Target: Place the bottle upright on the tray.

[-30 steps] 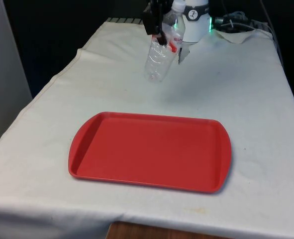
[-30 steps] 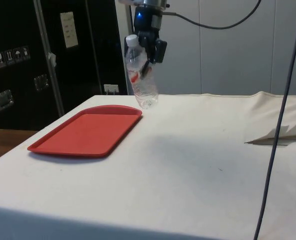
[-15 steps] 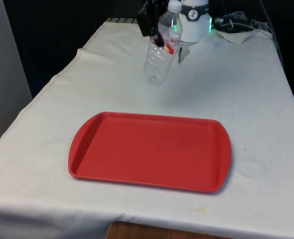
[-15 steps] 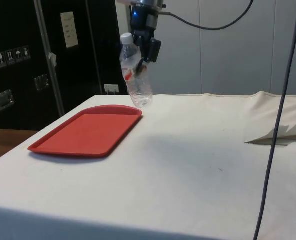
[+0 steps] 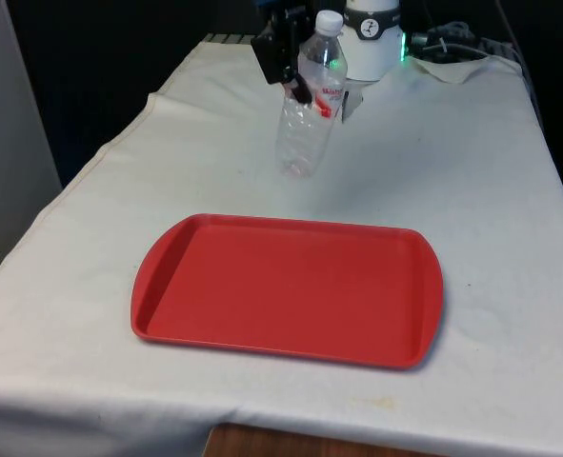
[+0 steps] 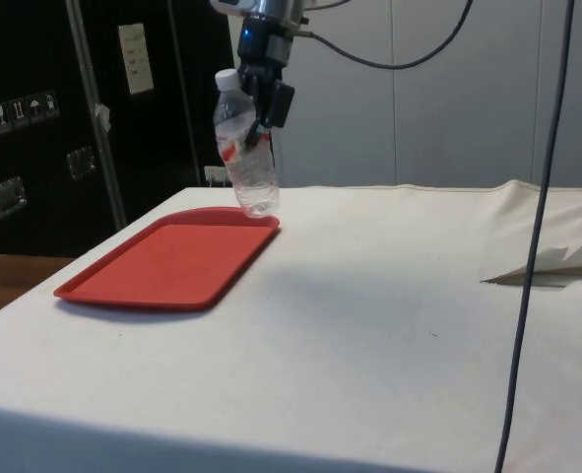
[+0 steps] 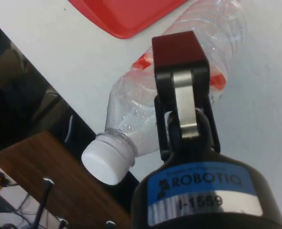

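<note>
- While the bottle hangs in the air above the white cloth, the gripper has it clamped across its upper body, at the level of the red label; the fingers are closed against the plastic from both sides
- Seen from the wrist, one black finger lies across the clear ribbed body just below the shoulder, with the label showing red on either side of it
- Bottle: clear plastic, white cap, apparently empty; it is tilted, not upright, with the cap leaning toward the front view's right and the base toward the front view's left
- In the side view the bottle leans with its cap away from the gripper and its base hanging close above the far edge of the tray; whether the base is over the tray or just beyond it cannot be told from that angle
- In the front view the base is clear of the cloth and lies beyond the tray's far rim, toward the robot's end of the table, nearer the tray's left half in that view
- Tray: red, rectangular with rounded corners, flat on the cloth, its long side running across the front view; a corner of it appears in the wrist view beyond the bottle
</note>
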Controlling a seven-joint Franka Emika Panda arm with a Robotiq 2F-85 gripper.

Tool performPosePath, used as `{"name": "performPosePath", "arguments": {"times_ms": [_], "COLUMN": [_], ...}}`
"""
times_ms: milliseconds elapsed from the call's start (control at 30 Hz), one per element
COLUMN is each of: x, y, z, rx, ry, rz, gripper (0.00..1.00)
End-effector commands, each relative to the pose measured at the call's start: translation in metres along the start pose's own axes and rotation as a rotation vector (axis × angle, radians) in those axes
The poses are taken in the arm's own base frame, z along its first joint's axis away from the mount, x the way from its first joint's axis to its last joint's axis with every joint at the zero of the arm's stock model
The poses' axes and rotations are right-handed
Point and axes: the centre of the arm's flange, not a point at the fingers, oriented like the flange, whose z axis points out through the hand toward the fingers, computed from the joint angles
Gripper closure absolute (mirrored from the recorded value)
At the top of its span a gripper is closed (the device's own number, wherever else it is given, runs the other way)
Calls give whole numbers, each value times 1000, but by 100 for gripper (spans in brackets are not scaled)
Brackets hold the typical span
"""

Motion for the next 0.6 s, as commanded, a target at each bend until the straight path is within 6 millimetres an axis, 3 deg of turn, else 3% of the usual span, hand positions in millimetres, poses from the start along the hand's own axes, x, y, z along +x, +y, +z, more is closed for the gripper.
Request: {"name": "performPosePath", "arguments": {"times_ms": [0,567], "x": [1,8], "y": [3,29], "z": [1,12], "rx": [0,-18], "ry": [13,94], "rz": [4,69], "gripper": [66,66]}}
